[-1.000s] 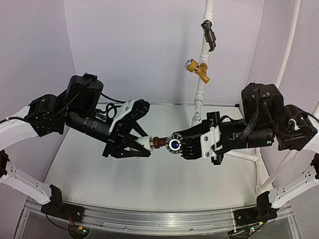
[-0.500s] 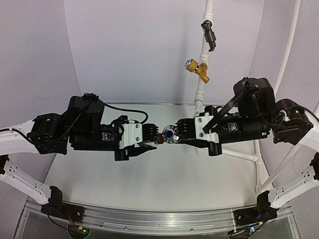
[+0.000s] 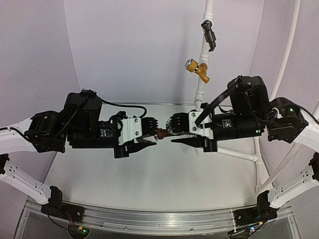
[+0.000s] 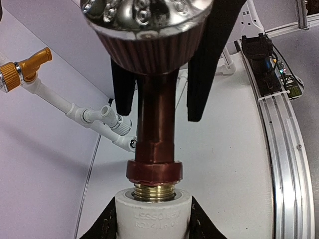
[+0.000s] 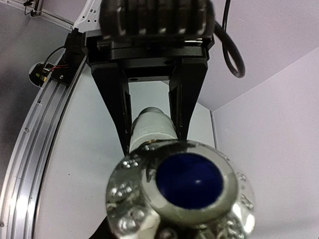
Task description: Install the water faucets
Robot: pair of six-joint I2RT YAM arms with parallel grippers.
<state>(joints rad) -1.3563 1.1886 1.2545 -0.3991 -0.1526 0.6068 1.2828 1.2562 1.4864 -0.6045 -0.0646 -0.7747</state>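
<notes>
One of the water faucets (image 3: 162,132) hangs level above the table between my two grippers. Its reddish-brown stem (image 4: 154,124) is threaded into a white plastic elbow fitting (image 4: 152,216), with brass thread showing at the joint. My left gripper (image 3: 148,133) is shut on that fitting, a finger (image 4: 105,225) on each side. The round knob (image 5: 189,181) with its blue centre fills the right wrist view. My right gripper (image 3: 174,133) surrounds the knob with its jaws slightly apart; its lower finger (image 3: 183,142) stands off the knob.
At the back right stands a white pipe frame (image 3: 200,92) carrying a yellow-brass valve (image 3: 197,67) and a dark valve (image 3: 209,35). Its foot pipe (image 3: 239,155) lies on the table under my right arm. An aluminium rail (image 3: 159,221) runs along the near edge.
Both wrists have rolled and the faucet has risen slightly. The knob's blue centre has turned out of the top view. My right jaws have eased apart from the knob.
</notes>
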